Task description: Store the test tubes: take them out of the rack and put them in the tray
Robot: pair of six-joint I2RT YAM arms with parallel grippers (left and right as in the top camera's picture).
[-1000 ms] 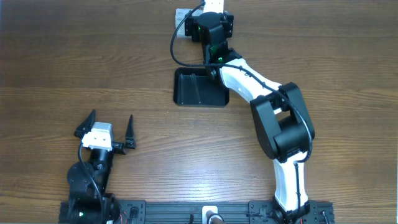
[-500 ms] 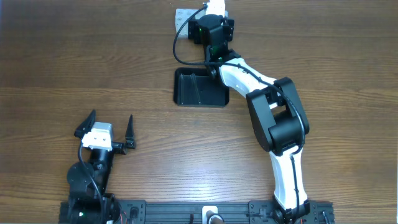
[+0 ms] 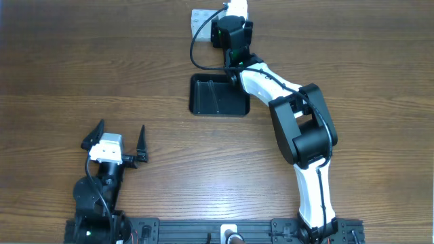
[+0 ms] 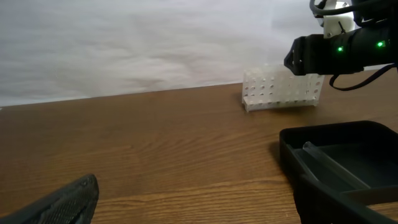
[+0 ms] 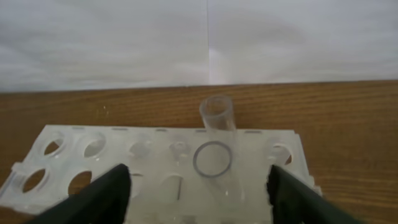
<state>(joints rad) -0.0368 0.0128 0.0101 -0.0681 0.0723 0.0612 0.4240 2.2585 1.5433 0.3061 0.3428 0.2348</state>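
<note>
- Top view: the black tray sits near the tabletop's far edge, about midway along it. The white rack stands just beyond it, right at that edge, partly under the right arm. The left gripper hangs near the front-left corner, fingers spread wide, holding nothing.
- Left wrist view: what looks like a clear tube lies along the tray's floor.
- Right wrist view: one test tube stands upright in the rack. The right gripper straddles it, fingers wide apart, not touching it.
</note>
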